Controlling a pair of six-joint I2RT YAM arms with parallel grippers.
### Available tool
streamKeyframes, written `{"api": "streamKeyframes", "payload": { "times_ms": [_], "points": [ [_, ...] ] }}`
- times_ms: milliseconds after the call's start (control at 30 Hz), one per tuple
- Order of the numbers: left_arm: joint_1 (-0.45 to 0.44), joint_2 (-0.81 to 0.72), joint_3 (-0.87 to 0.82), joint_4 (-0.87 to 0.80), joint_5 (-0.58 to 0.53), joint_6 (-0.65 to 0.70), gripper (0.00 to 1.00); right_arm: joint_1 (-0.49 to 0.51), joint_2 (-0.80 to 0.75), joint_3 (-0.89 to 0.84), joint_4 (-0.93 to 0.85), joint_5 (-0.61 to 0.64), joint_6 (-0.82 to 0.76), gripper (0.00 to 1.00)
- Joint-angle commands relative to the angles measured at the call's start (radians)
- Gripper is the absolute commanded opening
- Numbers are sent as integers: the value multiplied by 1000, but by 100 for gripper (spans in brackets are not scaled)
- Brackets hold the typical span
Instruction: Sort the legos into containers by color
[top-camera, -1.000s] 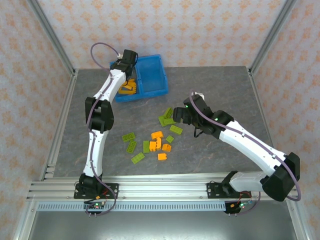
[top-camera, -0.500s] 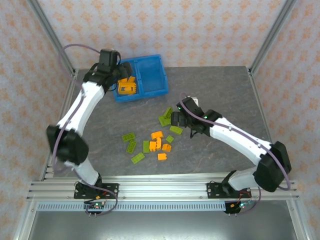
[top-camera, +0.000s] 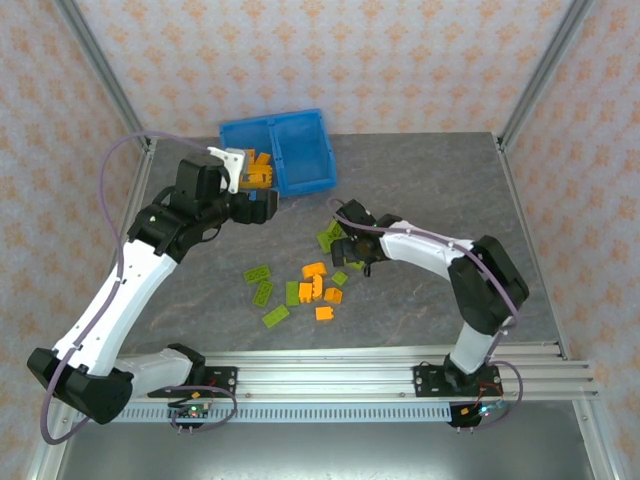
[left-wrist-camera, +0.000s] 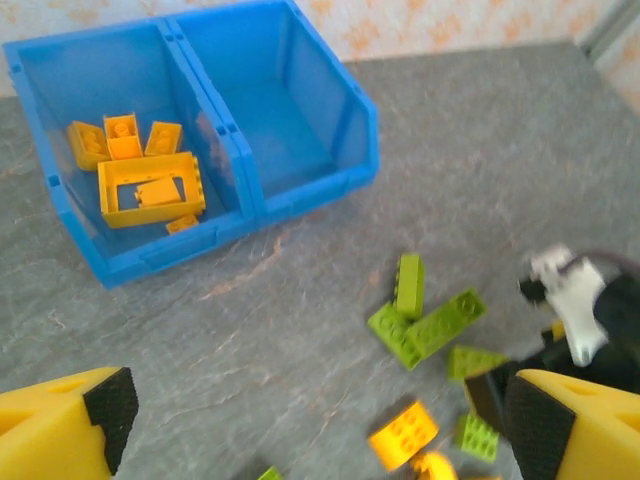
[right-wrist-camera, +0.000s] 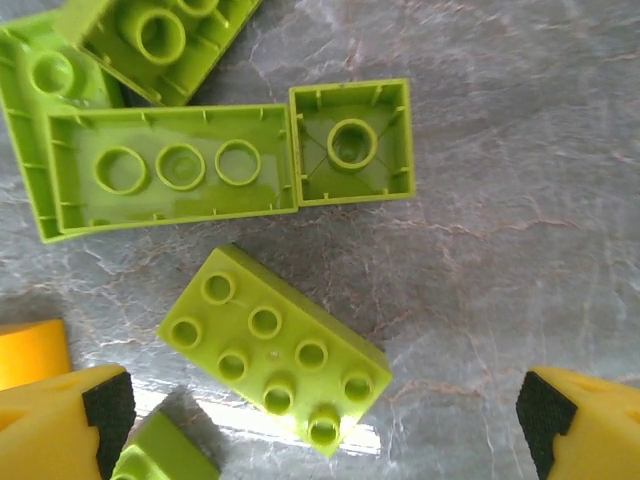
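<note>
so, right gripper (right-wrist-camera: 320, 425): yellow fingers w/ black pads spread wide, nothing pinched, straddling a lime green 2x4 studded plastic brick (right-wrist-camera: 275, 360) that lies studs-up on the grey marbled tabletop (right-wrist-camera: 480, 200). looks lined up for a grab, prob the next green to sort. just beyond it, two more lime pieces (right-wrist-camera: 180, 170) lie underside-up, edges touching.

left gripper (left-wrist-camera: 320, 430) is also spread & empty, hanging over the table betw the bright blue two-compartment plastic bin (left-wrist-camera: 310, 190) and the loose pile (top-camera: 315, 285) of mixed bricks. orange bricks (left-wrist-camera: 150, 185), incl a big frame piece, sit in the bin's left compartment. right compartment (left-wrist-camera: 280, 120) has no brick i can see, so prob meant for green.

pose: right arm reaches leftward from its base, elbow out to the right, wrist pitched down over the pile's far edge. left arm stretches diagonally fwd, wrist bent rightward, stopping short of the bin.
</note>
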Motion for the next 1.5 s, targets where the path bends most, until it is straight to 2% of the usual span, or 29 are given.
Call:
{"api": "streamKeyframes", "payload": {
  "times_ms": [0,167,267,367,500,567,633,667,833,900,1033,1267,1367,1467],
  "points": [
    [-6,-3,-13,-123,102,150,99,-6,56,55,-13,-42,-104,99],
    [-6,-57,-129,-17,-18,130,99,-10,92,58,3,-54,-111,79],
    [-6,-84,-160,2,-48,132,99,-15,106,54,-7,-44,-102,65],
    [-7,-98,-181,18,-85,116,99,-24,112,51,-30,-45,-87,56],
    [-6,-67,-165,-11,-127,116,99,-33,110,34,-47,-78,-67,60],
    [-6,-59,-167,-11,-126,117,99,-36,119,31,-58,-86,-68,74],
    [-6,-61,-175,-3,-120,118,99,-38,130,38,-74,-96,-73,79],
    [-5,-63,-178,-1,-118,118,99,-37,135,41,-79,-100,-73,77],
    [-6,-64,-180,-1,-123,116,99,-41,128,36,-74,-68,-52,54],
    [-6,-68,-183,4,-93,123,99,-45,111,38,-75,-51,-40,45],
    [-6,-115,-222,63,86,152,100,-50,21,47,-67,-25,-19,34],
    [-3,-152,-255,117,291,196,100,-49,-153,169,-24,-16,3,27],
    [-2,-183,-275,139,326,218,100,-49,-153,269,26,-54,6,27],
    [-1,-222,-304,164,334,242,100,-49,-90,391,75,-78,0,28]
  ]
}}
